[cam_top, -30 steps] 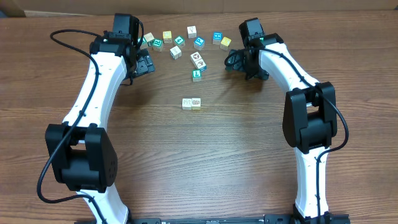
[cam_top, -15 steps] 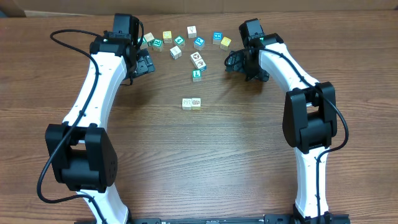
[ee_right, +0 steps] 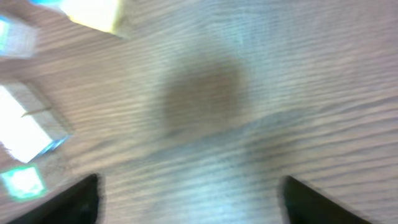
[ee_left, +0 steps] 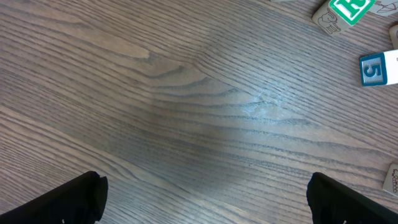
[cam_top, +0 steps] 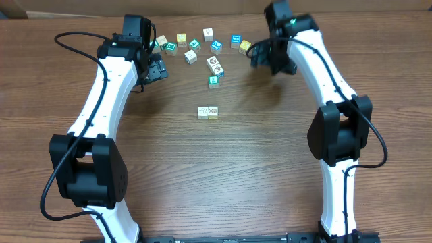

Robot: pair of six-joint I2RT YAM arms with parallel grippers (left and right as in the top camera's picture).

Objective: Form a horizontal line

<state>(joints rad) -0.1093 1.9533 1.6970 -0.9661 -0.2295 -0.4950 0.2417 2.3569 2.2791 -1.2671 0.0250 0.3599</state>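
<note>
Several small picture blocks lie in an arc at the back of the table, among them a yellow block (cam_top: 245, 46) and a blue-edged block (cam_top: 235, 40). Two blocks (cam_top: 208, 112) sit side by side in a short row nearer the middle. A green block (cam_top: 214, 82) and a white one (cam_top: 214, 65) lie between. My left gripper (cam_top: 157, 69) is open and empty over bare wood (ee_left: 202, 199), left of the arc. My right gripper (cam_top: 260, 57) is open and empty over bare wood (ee_right: 189, 199), just right of the yellow block; its view is blurred.
The left wrist view shows a blue "5" block (ee_left: 379, 67) and a green-faced block (ee_left: 343, 12) at its upper right. The wooden table (cam_top: 216, 175) stretches wide in front of the row. A pale wall edge runs along the back.
My right arm has lifted and swung toward the back of the table, its gripper now closer to the yellow block. The left arm and the blocks have not moved.
</note>
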